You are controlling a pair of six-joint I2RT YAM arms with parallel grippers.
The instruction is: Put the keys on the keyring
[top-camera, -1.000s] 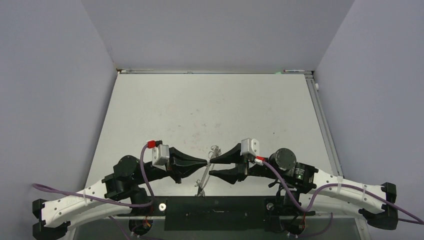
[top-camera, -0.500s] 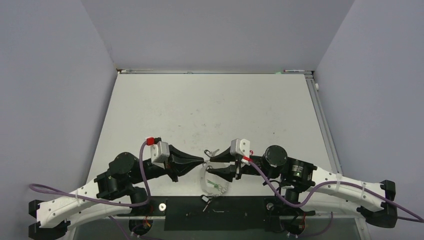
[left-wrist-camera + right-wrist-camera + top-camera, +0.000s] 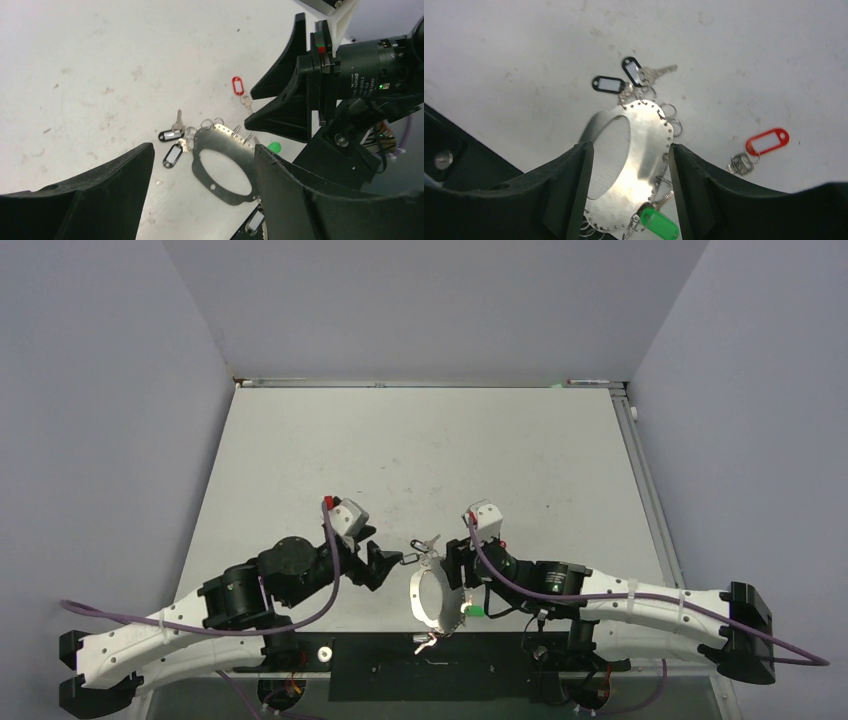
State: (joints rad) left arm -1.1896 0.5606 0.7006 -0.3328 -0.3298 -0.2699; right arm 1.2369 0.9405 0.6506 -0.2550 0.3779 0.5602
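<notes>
The keyring (image 3: 430, 596) is a flat silvery oval plate with small wire rings round its rim, and it lies flat near the table's front edge. Two keys with black tags (image 3: 610, 84) hang at its far end, and a key with a green tag (image 3: 659, 224) at its near end. A key with a red tag (image 3: 768, 141) lies loose on the table beside the plate. My left gripper (image 3: 202, 147) is open just left of the plate and holds nothing. My right gripper (image 3: 629, 146) is open above the plate's right side, one finger on either side of it.
The black base bar (image 3: 480, 665) runs along the table's front edge just below the keyring, and the plate's near end reaches over it. Grey walls stand on three sides of the white table (image 3: 430, 460).
The keyring was held on edge between the two grippers; now it lies flat on the table. Both grippers have opened, and the arms have swung to new poses beside it.
</notes>
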